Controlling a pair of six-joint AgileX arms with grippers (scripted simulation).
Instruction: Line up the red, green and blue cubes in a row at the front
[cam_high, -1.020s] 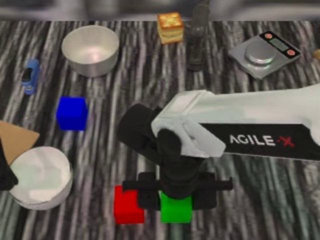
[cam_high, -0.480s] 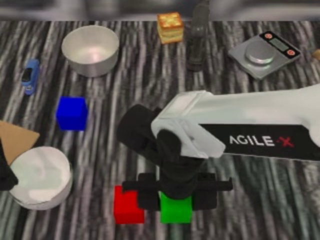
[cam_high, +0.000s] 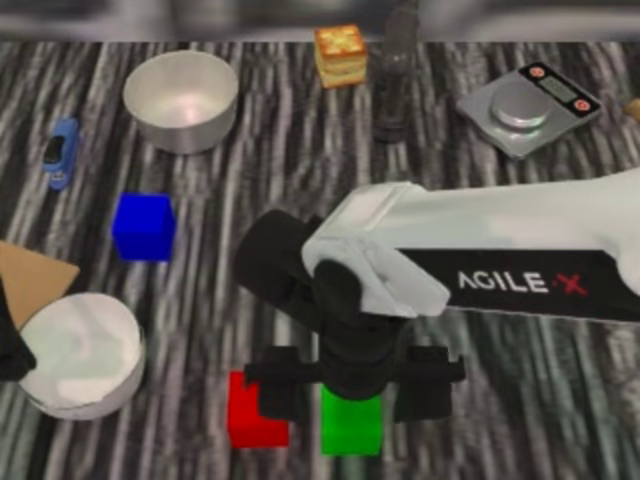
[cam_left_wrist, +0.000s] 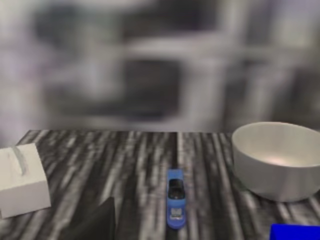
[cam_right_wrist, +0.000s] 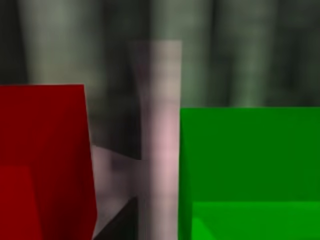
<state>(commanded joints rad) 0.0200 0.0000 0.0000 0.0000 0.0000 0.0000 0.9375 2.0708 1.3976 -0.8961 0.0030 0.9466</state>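
Top view puts the red cube (cam_high: 256, 422) and green cube (cam_high: 351, 423) side by side at the table's front edge, a narrow gap between them. The right gripper (cam_high: 351, 392) hangs over the green cube with its fingers spread wide on either side, gripping nothing; one finger stands in the gap beside the red cube. Two of the three cubes look placed, in my judgement. The blue cube (cam_high: 143, 227) sits well back toward the left edge, between the two bowls, so it remains to be fetched to the row. The left gripper (cam_high: 8, 350) is parked at the left edge; I cannot tell how its fingers stand. A scale (cam_high: 528, 108) sits near the far right corner.
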